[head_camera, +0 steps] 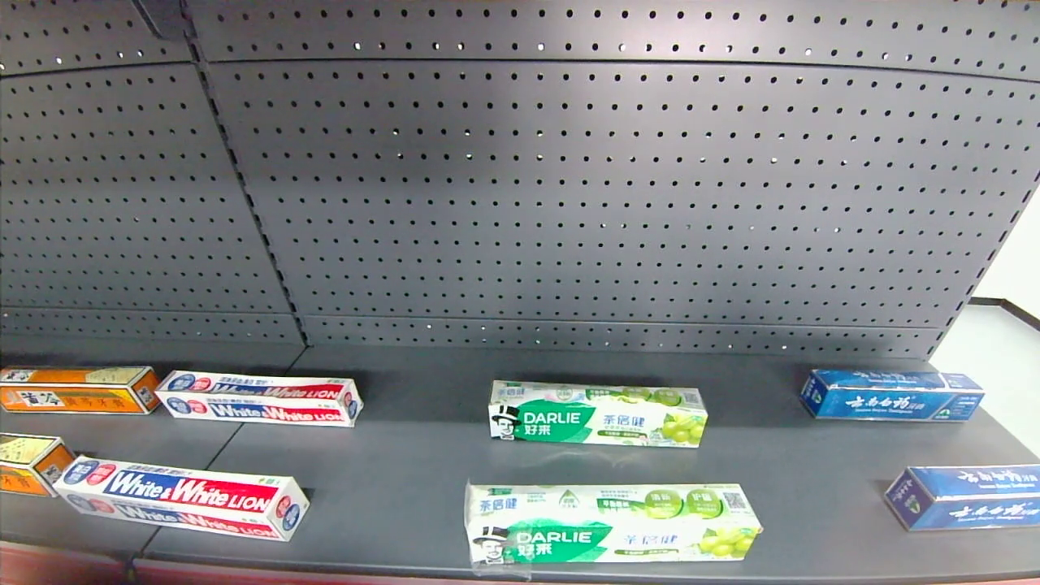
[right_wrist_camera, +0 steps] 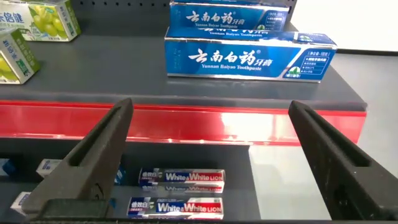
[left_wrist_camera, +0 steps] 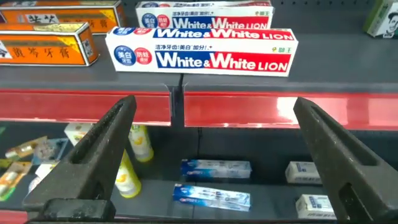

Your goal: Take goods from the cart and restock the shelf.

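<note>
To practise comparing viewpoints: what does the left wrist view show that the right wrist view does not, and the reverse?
Only the left wrist view: two orange cardboard toothpaste boxes on the grey metal shelf, and yellow plastic bottles on the level below.
Only the right wrist view: two dark blue cardboard toothpaste boxes on that grey shelf.
Both: the red shelf-edge strip, white-and-red cardboard toothpaste boxes, and a gripper with open jaws, the left gripper and the right gripper.

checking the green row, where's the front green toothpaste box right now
In the head view the front green toothpaste box lies centre front on the shelf, just before the other green box.
</note>
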{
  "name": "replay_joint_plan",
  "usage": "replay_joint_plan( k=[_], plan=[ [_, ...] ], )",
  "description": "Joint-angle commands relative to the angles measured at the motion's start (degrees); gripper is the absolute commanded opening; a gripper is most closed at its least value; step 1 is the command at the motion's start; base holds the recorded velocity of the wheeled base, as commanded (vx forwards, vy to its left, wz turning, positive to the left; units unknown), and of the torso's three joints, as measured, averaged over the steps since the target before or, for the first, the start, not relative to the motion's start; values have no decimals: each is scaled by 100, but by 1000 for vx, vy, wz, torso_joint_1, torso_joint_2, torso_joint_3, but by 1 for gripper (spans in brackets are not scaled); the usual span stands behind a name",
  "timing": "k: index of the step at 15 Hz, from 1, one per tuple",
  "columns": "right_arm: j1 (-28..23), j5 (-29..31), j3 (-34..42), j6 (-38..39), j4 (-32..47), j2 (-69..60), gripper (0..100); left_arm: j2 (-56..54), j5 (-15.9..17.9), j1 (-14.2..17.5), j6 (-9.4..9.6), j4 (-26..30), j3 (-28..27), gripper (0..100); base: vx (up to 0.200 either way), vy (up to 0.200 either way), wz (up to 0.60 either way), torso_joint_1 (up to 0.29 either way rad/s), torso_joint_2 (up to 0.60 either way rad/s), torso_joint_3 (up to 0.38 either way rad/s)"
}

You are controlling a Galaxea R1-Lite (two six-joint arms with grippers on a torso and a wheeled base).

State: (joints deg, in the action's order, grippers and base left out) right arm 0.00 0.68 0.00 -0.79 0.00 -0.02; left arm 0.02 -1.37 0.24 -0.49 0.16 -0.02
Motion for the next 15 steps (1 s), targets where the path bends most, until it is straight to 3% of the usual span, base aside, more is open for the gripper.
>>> replay_joint_plan(
  k=[1,6,8,15],
  plan=[
    [0,-7,0,0,0,2,100,-2,-4,11,-4,2,2,100,0,0,0,0,0,0],
    [-9,2,0,0,0,2,100,-2,22,11,14,2,-6,100,0,0,0,0,0,0],
    [-9,2,0,9,0,2,100,-2,22,11,14,2,-6,100,-200,0,0,2,5,5],
    [0,11,0,-9,0,2,100,-2,22,2,22,2,-6,100,0,0,-86,0,0,0]
  ],
)
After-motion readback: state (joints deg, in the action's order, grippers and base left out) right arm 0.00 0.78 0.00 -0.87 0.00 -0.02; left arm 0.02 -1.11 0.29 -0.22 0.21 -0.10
